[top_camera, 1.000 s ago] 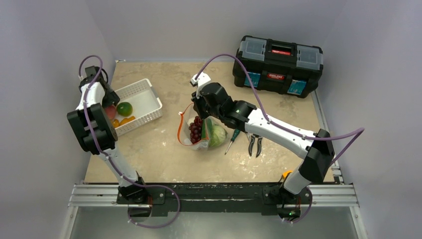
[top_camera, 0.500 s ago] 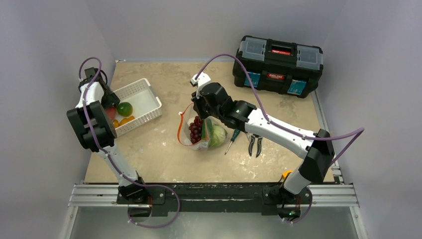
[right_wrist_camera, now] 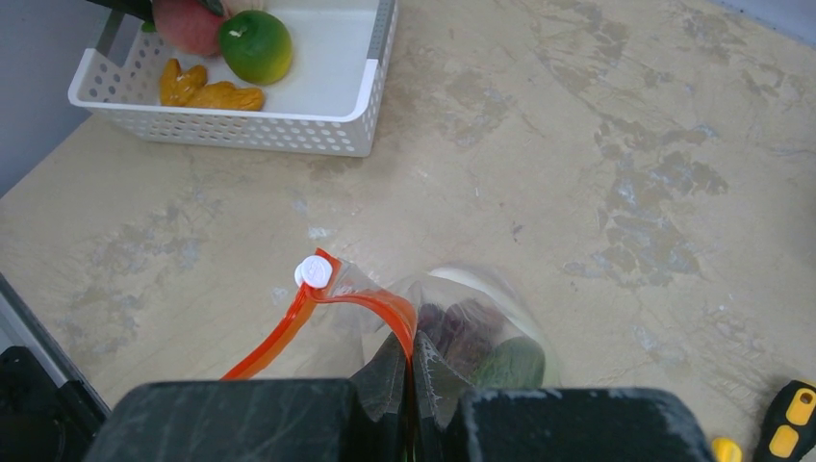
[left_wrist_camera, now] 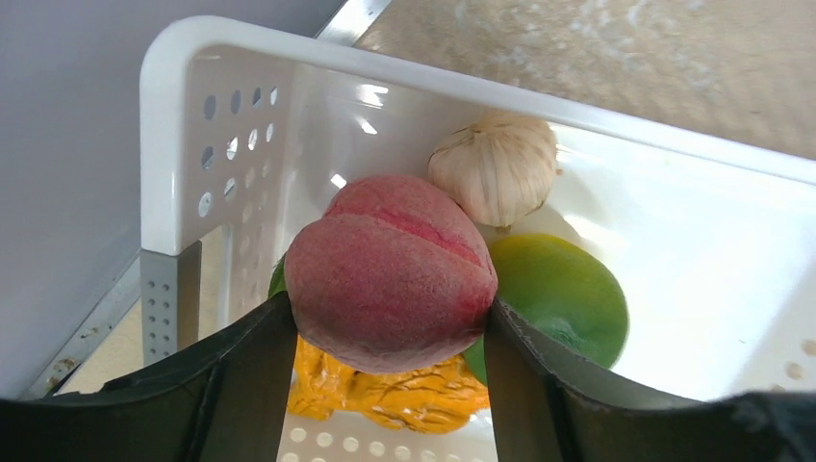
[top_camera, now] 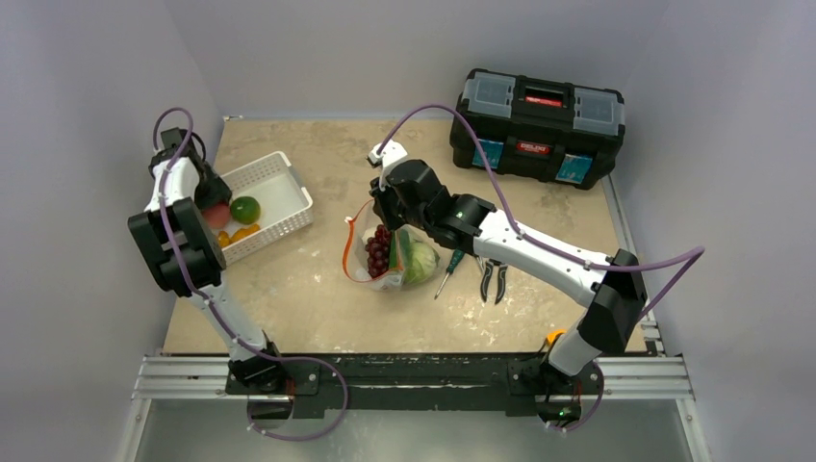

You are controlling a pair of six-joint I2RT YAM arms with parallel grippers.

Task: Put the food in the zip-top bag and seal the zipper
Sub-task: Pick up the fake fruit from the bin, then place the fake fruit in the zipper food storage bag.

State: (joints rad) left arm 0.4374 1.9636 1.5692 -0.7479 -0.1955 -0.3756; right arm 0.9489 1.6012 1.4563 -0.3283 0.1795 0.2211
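My left gripper [left_wrist_camera: 388, 306] reaches into the white basket [left_wrist_camera: 385, 67], shut on the pink-red peach [left_wrist_camera: 390, 274], with a finger pressed against each side. Beside the peach lies the green round fruit [left_wrist_camera: 558, 298]. From above, the peach [top_camera: 216, 214] and green fruit [top_camera: 244, 209] show at the basket's left end. At mid-table my right gripper [right_wrist_camera: 409, 351] is shut on the orange-red zipper [right_wrist_camera: 366, 303] and holds up the zip-top bag [top_camera: 385, 255]. The mouth gapes toward the white slider [right_wrist_camera: 313, 271]. Grapes [top_camera: 377, 250] and cabbage [top_camera: 420, 262] sit inside.
A garlic bulb [left_wrist_camera: 496, 168] and an orange-yellow piece [left_wrist_camera: 385, 390] also lie in the basket. A screwdriver [top_camera: 447, 269] and pliers [top_camera: 493, 279] lie right of the bag. A black toolbox [top_camera: 537, 123] stands at the back right.
The left gripper's jaws have narrowed onto the peach in the basket. The right arm and the bag have not moved.
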